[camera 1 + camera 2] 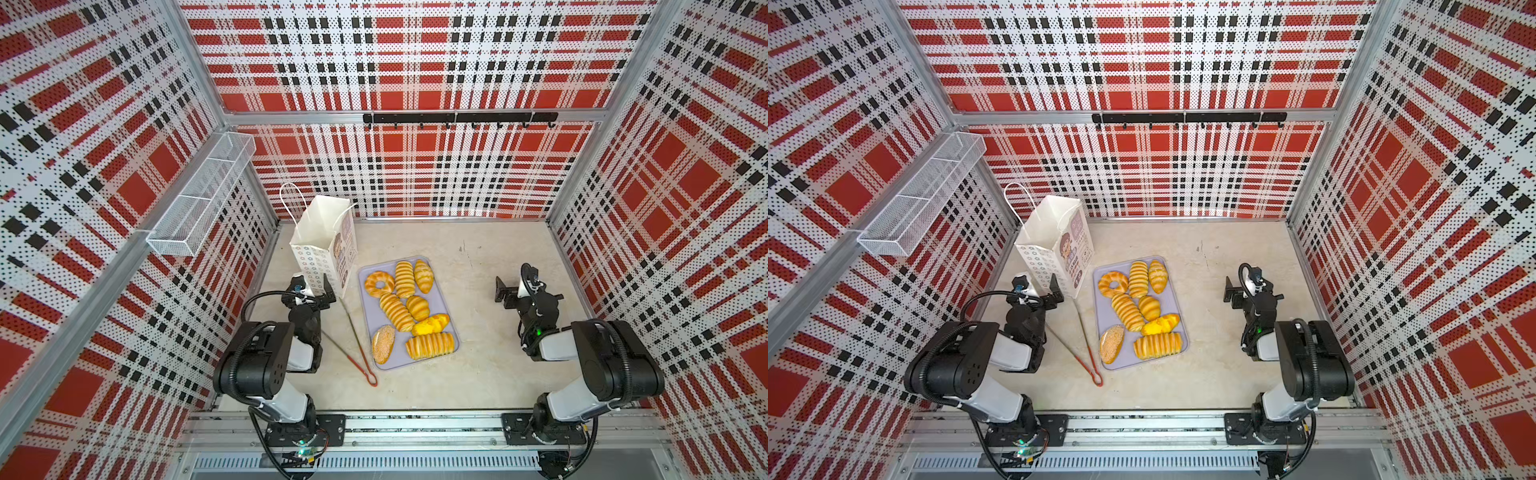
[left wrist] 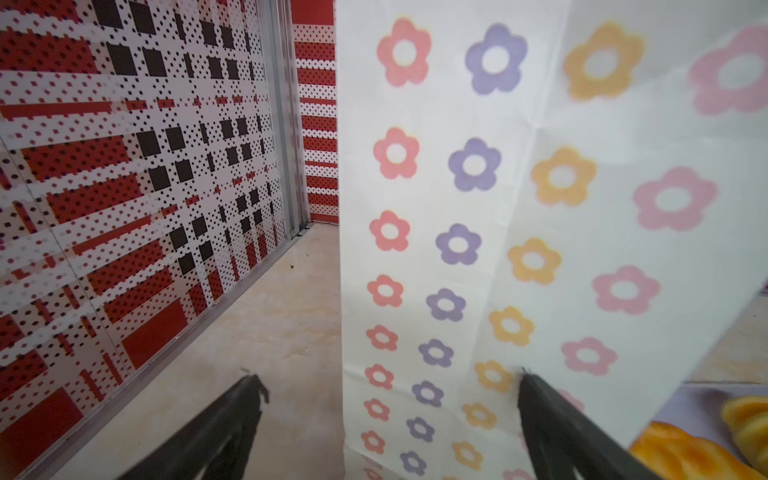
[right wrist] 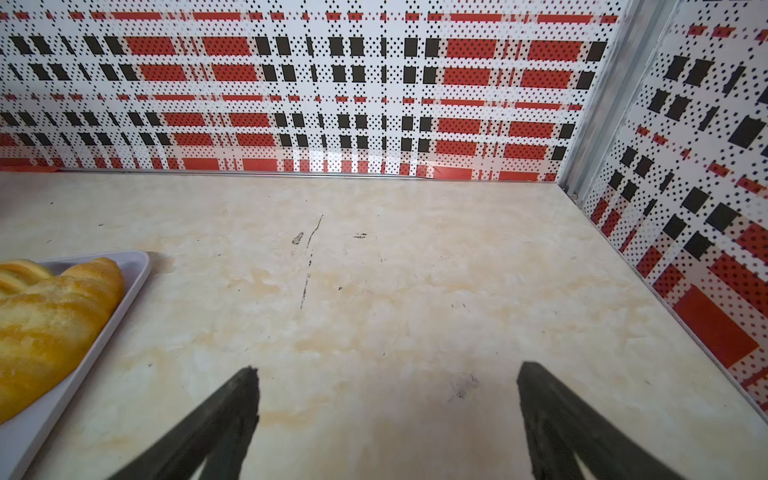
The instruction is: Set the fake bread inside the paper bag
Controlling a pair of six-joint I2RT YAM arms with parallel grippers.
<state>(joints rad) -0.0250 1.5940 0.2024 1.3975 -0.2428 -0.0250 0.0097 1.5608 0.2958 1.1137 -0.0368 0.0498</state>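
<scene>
Jaws on my left gripper and right gripper stand fully spread, gripping nothing; fake bread lies on tray beside paper bag.

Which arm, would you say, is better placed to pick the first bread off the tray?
Likely the right: the right gripper stands open over the table beside the tray, while the left gripper faces the paper bag close up.

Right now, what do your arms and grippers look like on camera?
The left arm and right arm match: black joint housings, white links, ribbed black cable hoses. A green light glows on the right. The left gripper and right gripper have black, tapering fingers.
</scene>
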